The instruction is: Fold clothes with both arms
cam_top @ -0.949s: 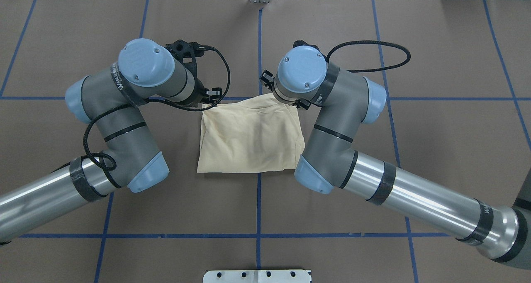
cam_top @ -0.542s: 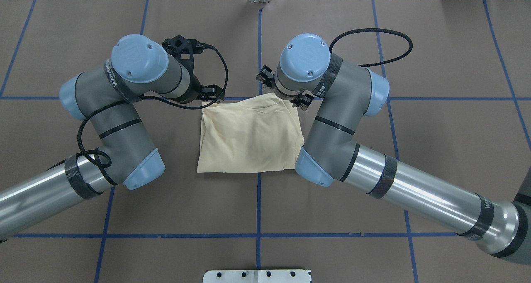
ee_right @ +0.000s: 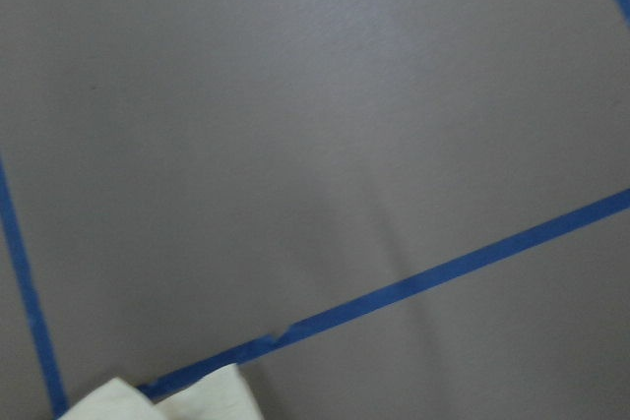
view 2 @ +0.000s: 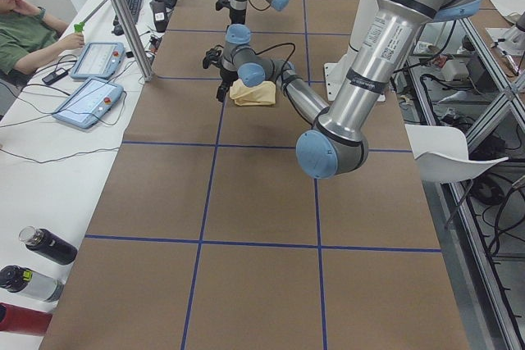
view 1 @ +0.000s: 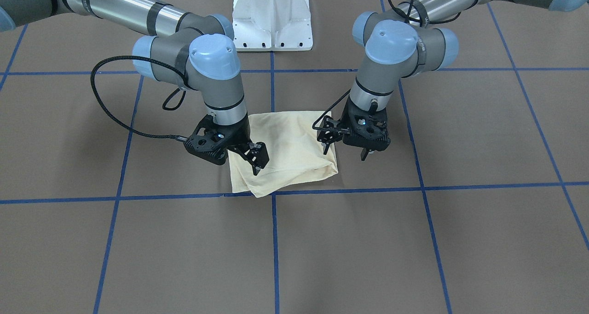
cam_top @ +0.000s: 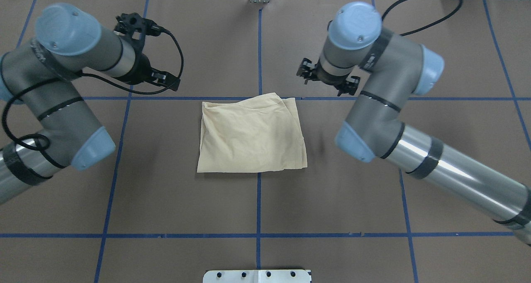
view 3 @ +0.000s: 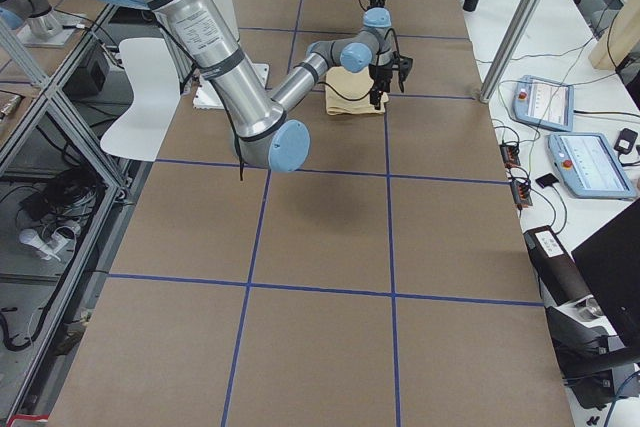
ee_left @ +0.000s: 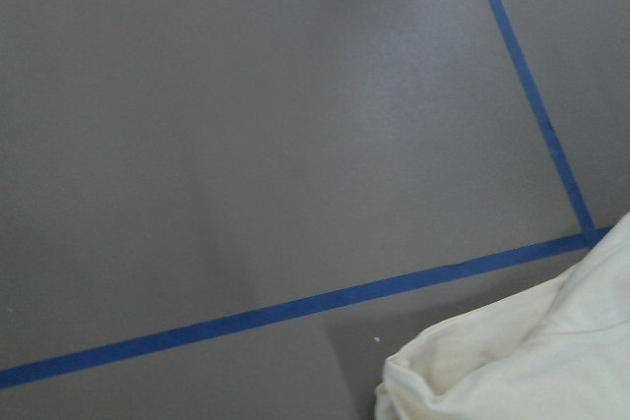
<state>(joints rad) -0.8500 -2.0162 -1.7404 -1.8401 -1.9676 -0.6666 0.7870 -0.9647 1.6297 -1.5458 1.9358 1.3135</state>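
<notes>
The folded T-shirt [cam_top: 253, 135] lay on the table [cam_top: 166, 191]. The left gripper [view 1: 344, 154] and right gripper [cam_top: 326, 80] hung spread apart, both empty.

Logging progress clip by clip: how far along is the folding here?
Done: the T-shirt lies folded into a compact rectangle on the table. In hand: nothing; the left gripper and right gripper are apart from it. Left: perhaps smoothing its rumpled far edge.

1 folded T-shirt [cam_top: 253, 135], 2 robot arms [cam_top: 62, 108] [cam_top: 381, 117], 1 white base [view 1: 272, 24], 1 person [view 2: 25, 38], 2 tablets [view 2: 98, 59] [view 2: 86, 102]
</notes>
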